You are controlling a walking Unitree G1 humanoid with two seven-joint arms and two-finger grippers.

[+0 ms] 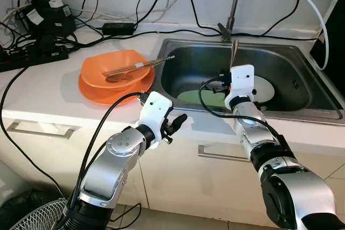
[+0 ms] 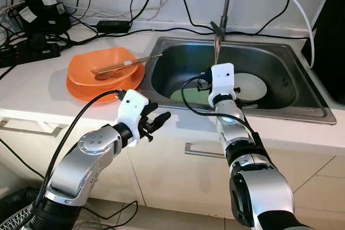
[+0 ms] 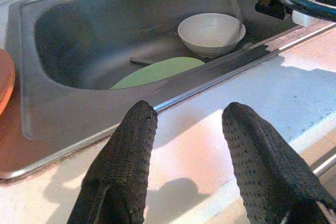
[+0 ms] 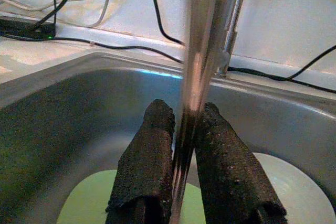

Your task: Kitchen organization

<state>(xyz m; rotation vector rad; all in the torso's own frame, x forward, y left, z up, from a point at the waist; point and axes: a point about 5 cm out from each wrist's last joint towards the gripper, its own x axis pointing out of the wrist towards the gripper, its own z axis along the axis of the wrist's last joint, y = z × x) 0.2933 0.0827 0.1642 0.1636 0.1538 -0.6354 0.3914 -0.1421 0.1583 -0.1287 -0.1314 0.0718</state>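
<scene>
Utensil (image 4: 197,51), head cut off, in right hand (image 4: 182,129)

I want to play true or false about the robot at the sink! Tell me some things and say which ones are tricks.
1. The right gripper is pinching a long metal utensil that stands upright over the sink. True.
2. The left gripper is holding a cup. False: its fingers are open and hold nothing, near the counter's front edge.
3. The orange plates are inside the sink. False: they sit on the counter beside it, with an orange bowl on top.
4. A white bowl and a green plate lie in the sink. True.
5. Utensils rest across the orange bowl. True.
</scene>
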